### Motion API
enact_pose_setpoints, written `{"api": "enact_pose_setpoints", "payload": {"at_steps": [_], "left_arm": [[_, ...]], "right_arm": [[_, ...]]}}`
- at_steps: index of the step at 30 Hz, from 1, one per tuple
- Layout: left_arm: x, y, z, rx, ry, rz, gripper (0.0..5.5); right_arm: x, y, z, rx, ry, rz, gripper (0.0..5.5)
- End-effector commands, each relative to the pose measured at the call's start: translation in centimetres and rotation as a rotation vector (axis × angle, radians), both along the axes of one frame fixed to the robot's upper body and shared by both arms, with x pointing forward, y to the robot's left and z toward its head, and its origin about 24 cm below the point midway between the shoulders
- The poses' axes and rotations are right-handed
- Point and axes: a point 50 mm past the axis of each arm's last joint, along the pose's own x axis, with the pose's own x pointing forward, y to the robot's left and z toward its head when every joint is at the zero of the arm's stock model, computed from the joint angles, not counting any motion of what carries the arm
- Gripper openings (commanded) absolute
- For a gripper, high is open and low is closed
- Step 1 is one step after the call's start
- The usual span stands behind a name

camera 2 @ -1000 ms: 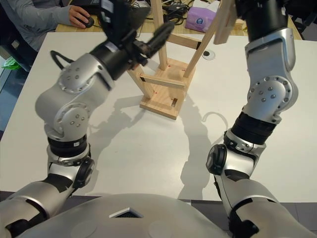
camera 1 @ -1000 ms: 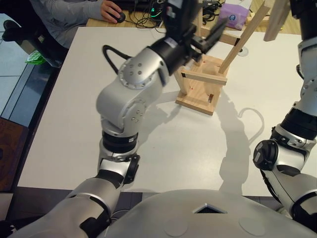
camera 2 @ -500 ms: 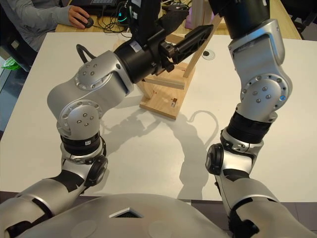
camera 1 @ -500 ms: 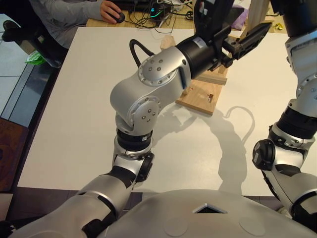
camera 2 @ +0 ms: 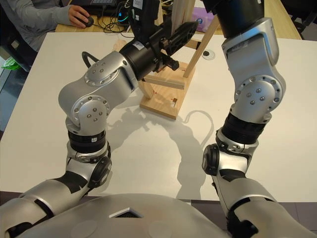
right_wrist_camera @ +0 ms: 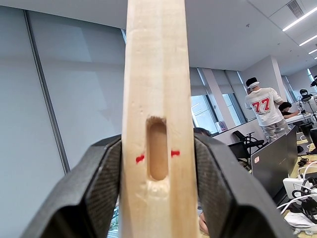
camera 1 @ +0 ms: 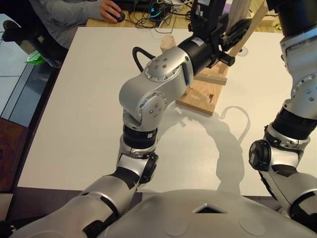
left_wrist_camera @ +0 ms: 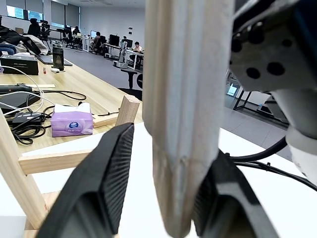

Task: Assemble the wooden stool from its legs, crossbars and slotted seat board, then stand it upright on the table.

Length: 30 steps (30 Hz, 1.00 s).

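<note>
- Assembly looks part done: the seat (camera 1: 195, 101) lies underside up on the table (camera 1: 74, 99), toward its far edge. Legs (camera 2: 200, 44) stand up out of it, and a crossbar (camera 1: 213, 79) is joined low between two of them.
- The right gripper (right_wrist_camera: 157, 148) is clamped tight on a slotted leg (right_wrist_camera: 158, 74), held high over the table's far side. Whether that leg's foot is home in the seat I cannot tell.
- The left gripper (left_wrist_camera: 168, 144) straddles an upright leg (left_wrist_camera: 188, 99). Its fingers are apart as far as I can make out, with one pad clear of the wood.
- Left to do, I'd judge: seat the last leg, fit any missing bar, then turn the whole thing onto its feet.
- Room is tight at the back, where the far edge sits close behind the seat with cables (camera 1: 148, 17) just beyond, and both arms crowd in above. The table runs wide toward its near and left edges, the safer ground for turning.
</note>
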Motion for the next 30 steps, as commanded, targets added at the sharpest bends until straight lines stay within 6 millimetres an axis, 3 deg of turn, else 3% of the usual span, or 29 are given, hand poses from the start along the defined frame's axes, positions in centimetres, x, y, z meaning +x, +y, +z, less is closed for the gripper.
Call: {"api": "enact_pose_setpoints", "payload": {"at_steps": [1,3,10,17,21,27,30], "left_arm": [[-0.1,0.9,0.8,0.002,-0.086,0.027,1.08],[-0.5,1.8,1.0,0.023,-0.133,0.028,0.79],[-1.2,3.6,0.4,0.06,-0.167,-0.016,0.76],[-2.3,3.2,-0.2,0.045,-0.153,-0.181,0.54],[-2.6,3.3,0.4,-0.015,-0.164,-0.241,0.54],[-3.4,4.2,-0.1,-0.129,-0.1,-0.398,0.53],[-3.6,4.9,-0.8,-0.155,-0.084,-0.475,0.53]], "right_arm": [[-0.3,0.2,0.7,-0.01,-0.029,0.016,2.09],[-0.4,0.1,0.5,-0.024,-0.027,0.018,2.08],[-0.3,-1.3,-0.1,-0.09,0.0,-0.022,2.08],[-0.9,-3.2,0.5,-0.19,-0.032,0.094,3.68],[-1.3,-4.0,0.7,-0.206,-0.026,0.18,4.23],[-2.0,-4.7,1.5,-0.102,-0.026,0.293,5.31],[-2.8,-5.4,3.0,-0.023,-0.05,0.395,5.4]]}}
